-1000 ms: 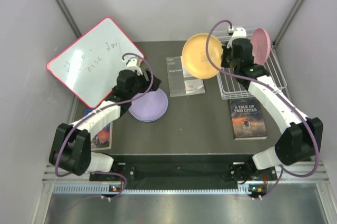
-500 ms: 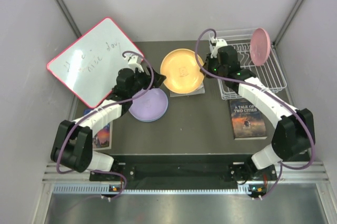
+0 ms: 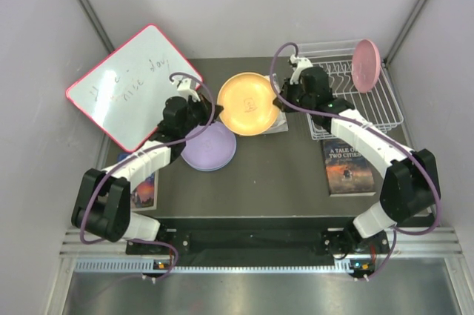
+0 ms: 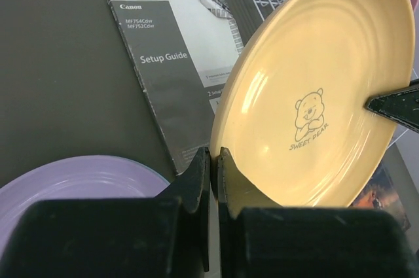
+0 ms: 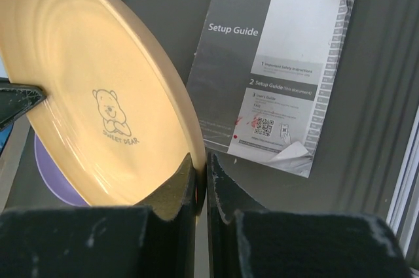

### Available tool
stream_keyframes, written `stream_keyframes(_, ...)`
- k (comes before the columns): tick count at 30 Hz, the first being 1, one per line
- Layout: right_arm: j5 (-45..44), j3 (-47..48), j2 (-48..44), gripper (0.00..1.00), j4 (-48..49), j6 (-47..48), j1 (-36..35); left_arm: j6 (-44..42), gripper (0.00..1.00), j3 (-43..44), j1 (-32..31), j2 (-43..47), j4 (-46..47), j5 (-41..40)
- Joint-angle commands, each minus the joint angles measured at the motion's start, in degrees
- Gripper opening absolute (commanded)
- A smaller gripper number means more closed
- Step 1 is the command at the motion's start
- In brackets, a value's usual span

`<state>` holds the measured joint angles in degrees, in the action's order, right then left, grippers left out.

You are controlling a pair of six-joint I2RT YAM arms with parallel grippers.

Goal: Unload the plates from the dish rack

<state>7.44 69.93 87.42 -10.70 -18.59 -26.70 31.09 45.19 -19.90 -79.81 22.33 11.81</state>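
An orange plate (image 3: 248, 104) with a small bear print hangs tilted above the middle of the table, held at both sides. My left gripper (image 3: 216, 113) is shut on its left rim (image 4: 215, 160), and my right gripper (image 3: 280, 102) is shut on its right rim (image 5: 200, 168). A lavender plate (image 3: 209, 147) lies flat on the table below my left wrist. The pink plate (image 3: 366, 65) stands on edge in the white wire dish rack (image 3: 385, 111) at the back right.
A Canon setup guide (image 4: 177, 62) lies under the orange plate. A red-framed whiteboard (image 3: 133, 85) leans at the back left. One book (image 3: 348, 167) lies in front of the rack, and another (image 3: 143, 190) lies by the left arm.
My right arm has carried the orange plate left from the rack to the table's middle. My left gripper has moved to its left rim and shut on it.
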Motion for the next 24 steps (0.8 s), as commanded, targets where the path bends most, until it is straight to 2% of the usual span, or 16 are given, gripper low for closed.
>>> stream_keyframes(1, 2.49, 0.12, -0.67, 0.00, 4.02, -0.92, -0.81, -1.30, 0.00, -1.50, -0.58, 1.85, 2.46, 1.20)
stream_keyframes(5, 1.97, -0.06, -0.84, 0.49, 3.67, -0.48, -0.72, -1.38, 0.00, -2.91, -0.58, 3.51, 1.67, -1.35)
stream_keyframes(6, 0.22, -0.06, -1.11, 0.58, 3.32, -0.31, -0.72, -1.65, 0.00, -3.17, -0.58, 4.04, 0.97, -1.79)
stream_keyframes(9, -5.74, 0.47, -1.63, 0.74, 1.13, 1.71, -0.55, -2.70, 0.00, -3.44, -0.58, 6.41, -2.71, -4.42)
stream_keyframes(15, -9.64, 2.05, -1.90, 0.77, -2.30, 4.88, 3.75, -4.46, 0.00, -3.53, -0.49, 12.13, -11.76, -11.27)
stream_keyframes(19, -10.17, 2.58, -2.16, 0.77, -2.92, 5.76, 7.88, -4.02, 0.00, -3.62, -0.49, 16.34, -20.37, -18.30)
stream_keyframes(20, -9.99, 2.75, -2.25, 0.78, -2.92, 5.76, 9.98, -3.41, 0.00, -3.70, -0.49, 17.05, -25.00, -19.88)
stream_keyframes(24, -8.85, 3.46, -2.86, 0.78, -3.01, 5.85, 14.39, -2.70, 0.00, -7.30, -0.40, 21.26, -27.60, -26.22)
